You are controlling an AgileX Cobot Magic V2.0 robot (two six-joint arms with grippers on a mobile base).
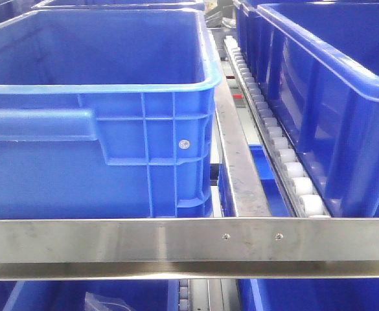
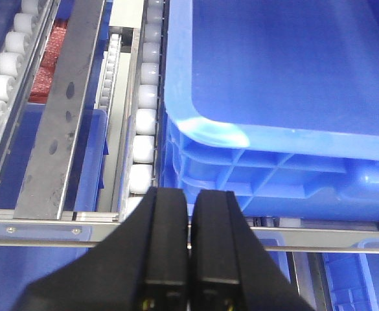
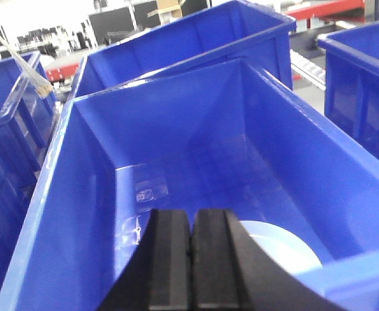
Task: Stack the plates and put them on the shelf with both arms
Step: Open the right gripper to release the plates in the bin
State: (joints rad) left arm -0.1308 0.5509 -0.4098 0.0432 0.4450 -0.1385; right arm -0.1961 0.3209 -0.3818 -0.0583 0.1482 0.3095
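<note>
One pale bluish-white plate (image 3: 286, 249) lies on the floor of a deep blue bin (image 3: 254, 129) in the right wrist view, partly hidden behind my right gripper (image 3: 190, 217). That gripper hangs above the bin's near end, its black fingers pressed together with nothing between them. My left gripper (image 2: 190, 197) is also shut and empty; it hovers over the shelf's steel front rail (image 2: 332, 236), just in front of the corner of another blue bin (image 2: 273, 78). No plate shows in the left wrist view or the front view.
Large blue bins (image 1: 98, 103) fill the rack on both sides of a steel divider (image 1: 234, 155). White roller tracks (image 1: 286, 162) run beside it. A steel crossbar (image 1: 176, 246) spans the front. A red item (image 2: 50, 65) lies on the lower level.
</note>
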